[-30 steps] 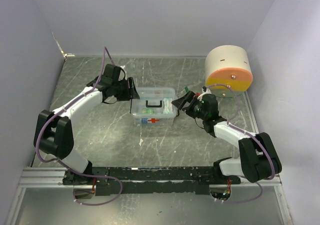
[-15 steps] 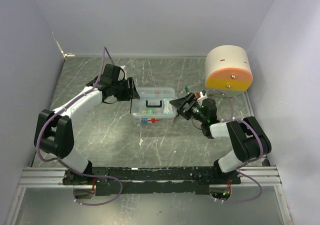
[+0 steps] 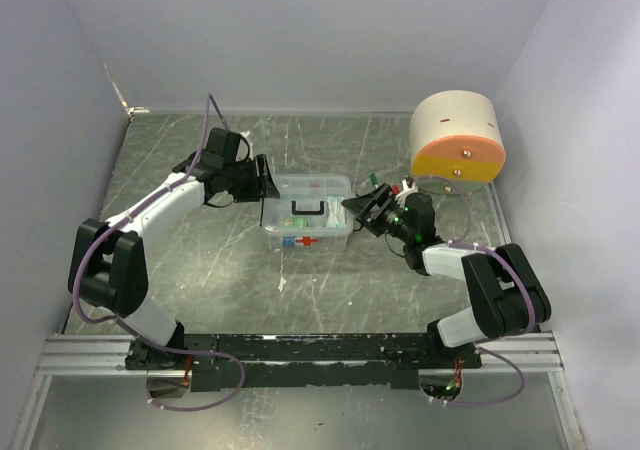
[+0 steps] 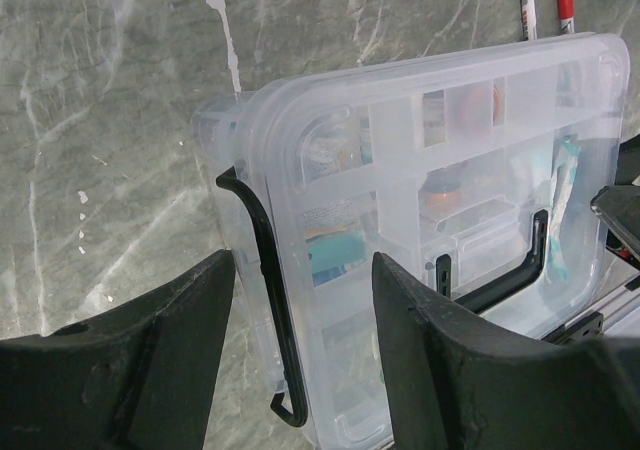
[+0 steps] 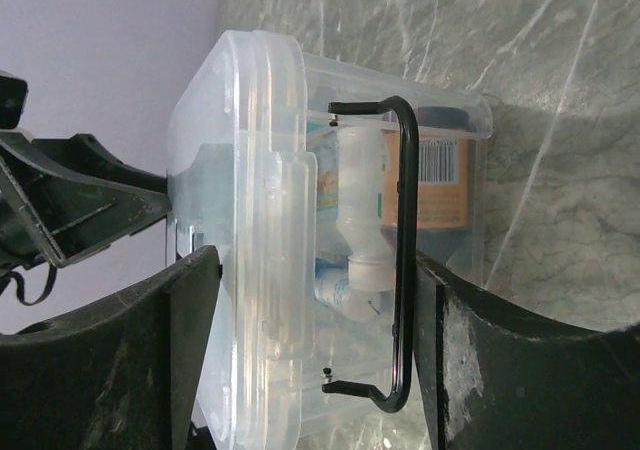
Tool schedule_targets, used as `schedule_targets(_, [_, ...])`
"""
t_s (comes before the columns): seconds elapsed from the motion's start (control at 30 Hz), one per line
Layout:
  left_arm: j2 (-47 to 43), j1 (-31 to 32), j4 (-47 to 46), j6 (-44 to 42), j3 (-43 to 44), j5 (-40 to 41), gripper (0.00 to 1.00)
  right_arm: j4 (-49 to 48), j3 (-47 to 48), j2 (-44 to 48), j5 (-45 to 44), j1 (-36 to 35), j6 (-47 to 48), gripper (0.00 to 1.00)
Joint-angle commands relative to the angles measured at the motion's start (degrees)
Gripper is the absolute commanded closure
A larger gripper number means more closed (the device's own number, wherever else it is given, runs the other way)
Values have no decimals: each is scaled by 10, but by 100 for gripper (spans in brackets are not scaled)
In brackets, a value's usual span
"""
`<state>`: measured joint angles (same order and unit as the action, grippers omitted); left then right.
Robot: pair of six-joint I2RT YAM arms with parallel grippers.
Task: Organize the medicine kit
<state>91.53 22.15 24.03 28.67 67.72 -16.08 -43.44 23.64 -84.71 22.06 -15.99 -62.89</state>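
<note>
The medicine kit (image 3: pixel 308 213) is a clear plastic box with its lid down, a black handle on top and a red cross label on its front. Bottles and packets show through its walls. My left gripper (image 3: pixel 264 184) is open at the kit's left end. In the left wrist view its jaws (image 4: pixel 300 370) straddle the black wire latch (image 4: pixel 268 300) and the lid's edge. My right gripper (image 3: pixel 356 210) is open at the kit's right end. In the right wrist view (image 5: pixel 315 360) it straddles the other black wire latch (image 5: pixel 403 260).
A round cream and orange container (image 3: pixel 456 140) stands at the back right. A few small items, a red pen (image 4: pixel 565 0) among them, lie behind the kit's right end. A white scrap (image 3: pixel 282 283) lies in front of the kit. Walls close in on both sides.
The right arm's elbow has folded in toward the kit while its gripper stayed at the right end. The left arm and the kit have not moved.
</note>
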Motion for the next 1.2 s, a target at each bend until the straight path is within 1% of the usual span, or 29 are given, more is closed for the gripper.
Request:
schedule_targets(0.0, [15,2,12,-9,-4,-20,34,183,10,33,-79,-4,62,41])
schedule_targets(0.13, [14,2,9,-10,-7,-22,34,252,24,80,-122,-5,84,43])
schedule_targets(0.27, [16,0,10,-11,-7,-22,34,292,36,106,-137,-4,103,44])
schedule_targets(0.47, [12,-1,6,-11,-9,-25,35,278,44,113,-94,-4,120,48])
schedule_targets(0.7, [13,-3,5,-11,-10,-31,35,306,57,128,-101,-4,133,55])
schedule_targets(0.83, [14,-3,4,-11,-10,-33,35,316,69,132,-85,-4,151,57])
schedule_targets(0.93, [14,-3,1,-11,-11,-34,35,314,76,134,-68,-5,171,56])
schedule_targets(1.17, [14,-4,2,-11,-11,-36,35,301,91,118,-29,-4,187,45])
